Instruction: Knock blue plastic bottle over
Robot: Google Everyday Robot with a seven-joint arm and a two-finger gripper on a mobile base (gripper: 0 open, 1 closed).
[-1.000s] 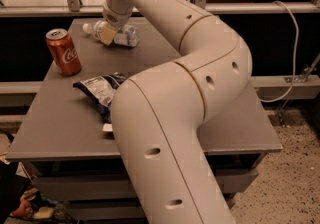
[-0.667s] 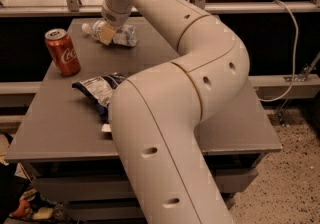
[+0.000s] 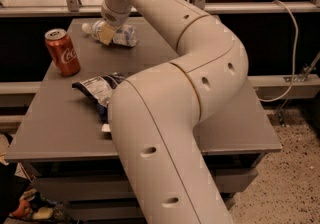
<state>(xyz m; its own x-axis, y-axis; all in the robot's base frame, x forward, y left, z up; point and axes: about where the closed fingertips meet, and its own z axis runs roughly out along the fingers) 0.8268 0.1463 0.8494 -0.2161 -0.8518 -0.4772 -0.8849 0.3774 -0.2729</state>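
The blue plastic bottle [image 3: 120, 34] lies on its side at the far left of the grey table [image 3: 240, 118], its white cap [image 3: 86, 28] pointing left. My gripper [image 3: 106, 33] is at the end of the long cream arm, directly over and in front of the bottle's neck end, touching or nearly touching it. A cream finger [image 3: 106, 34] covers part of the bottle.
A red Coca-Cola can [image 3: 62, 51] stands upright at the table's left edge. A dark blue and white snack bag [image 3: 100, 89] lies near the middle left, partly behind my arm. A metal railing [image 3: 225, 7] runs behind the table. A cable [image 3: 292, 48] hangs at the right.
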